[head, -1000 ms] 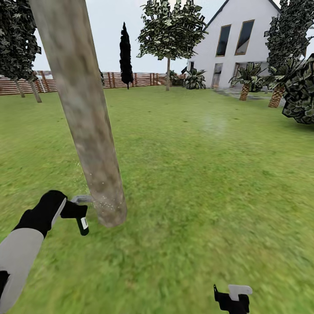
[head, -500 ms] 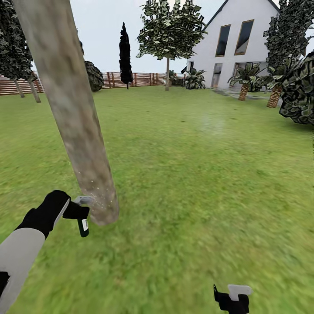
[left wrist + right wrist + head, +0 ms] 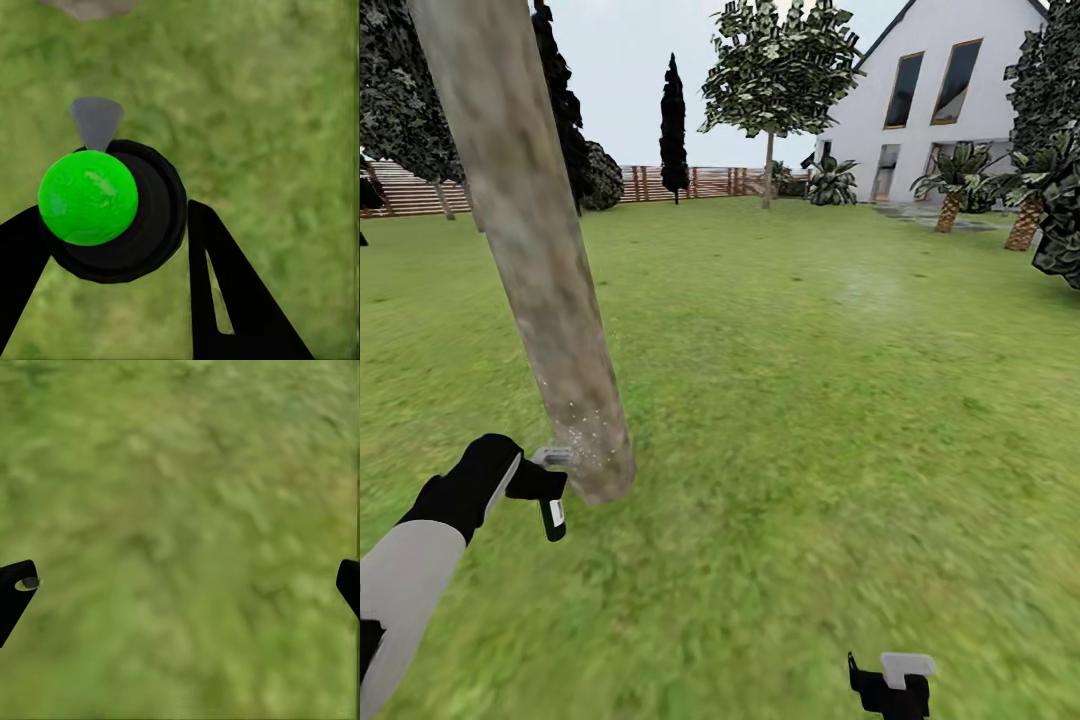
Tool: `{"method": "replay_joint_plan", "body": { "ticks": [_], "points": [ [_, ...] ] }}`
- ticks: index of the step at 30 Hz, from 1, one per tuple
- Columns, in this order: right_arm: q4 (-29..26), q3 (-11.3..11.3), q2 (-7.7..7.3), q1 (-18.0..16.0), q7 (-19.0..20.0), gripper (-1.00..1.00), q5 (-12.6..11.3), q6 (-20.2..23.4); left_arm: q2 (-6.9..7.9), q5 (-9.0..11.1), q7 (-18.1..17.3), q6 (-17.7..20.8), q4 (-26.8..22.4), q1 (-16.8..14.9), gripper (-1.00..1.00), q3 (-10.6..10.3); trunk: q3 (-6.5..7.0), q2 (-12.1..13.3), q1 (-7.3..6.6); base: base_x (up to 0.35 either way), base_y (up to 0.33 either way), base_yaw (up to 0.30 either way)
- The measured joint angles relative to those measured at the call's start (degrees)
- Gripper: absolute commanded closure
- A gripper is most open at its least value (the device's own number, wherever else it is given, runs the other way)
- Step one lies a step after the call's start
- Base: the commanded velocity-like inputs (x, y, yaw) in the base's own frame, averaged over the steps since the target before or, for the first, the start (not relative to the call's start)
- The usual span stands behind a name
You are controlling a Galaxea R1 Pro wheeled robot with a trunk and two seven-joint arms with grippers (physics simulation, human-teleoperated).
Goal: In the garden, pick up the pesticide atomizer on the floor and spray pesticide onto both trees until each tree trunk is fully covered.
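The thick mottled grey-brown tree trunk [image 3: 540, 270] rises at the left of the head view, leaning slightly. My left gripper [image 3: 546, 484] is shut on the pesticide atomizer [image 3: 552, 512], a dark green bottle with a grey nozzle [image 3: 554, 457] pointing at the trunk's base. Whitish pesticide specks [image 3: 586, 428] dot the lower trunk. In the left wrist view the atomizer [image 3: 90, 196] shows as a green round end in a black ring between my black fingers [image 3: 225, 300]. A second light-green-crowned tree [image 3: 780, 60] stands far across the lawn. My right gripper [image 3: 890, 688] hangs open over grass [image 3: 180, 585].
Green lawn [image 3: 810, 400] spreads wide to the right. A slatted wooden fence [image 3: 700, 182] runs along the back. A white house [image 3: 950, 110], short palms [image 3: 950, 195], a dark cypress [image 3: 674, 120] and a dark bush [image 3: 1060, 240] lie far off.
The whole view has shifted, with house and far trees sliding right, so the camera turned left. My left gripper keeps the atomizer at the trunk's base; specks still show there.
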Motion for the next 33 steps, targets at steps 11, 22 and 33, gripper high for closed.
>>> {"method": "replay_joint_plan", "body": {
  "ticks": [11, 22, 33],
  "points": [
    [0.0, 0.0, 0.02, 0.0, 0.0, -1.00, 0.0, 0.0, -0.20, -0.2, 0.0, 0.0, 0.0, 0.0, 1.00, 0.0, 0.00, 0.0, 0.02, 0.135, -0.239, 0.008],
    [0.0, 0.0, 0.03, 0.0, 0.0, -1.00, 0.0, 0.0, -0.04, -0.4, 0.1, 0.0, 0.1, 0.1, 1.00, 0.0, 0.00, 0.0, 0.02, 0.000, -0.273, 0.224],
    [0.0, -0.1, -0.07, 0.0, 0.0, -1.00, -0.1, 0.0, 0.21, -0.4, 0.1, -0.1, 0.1, 0.1, 1.00, 0.2, 0.00, 0.0, 0.00, 0.154, -0.246, 0.062]
  ]
}}
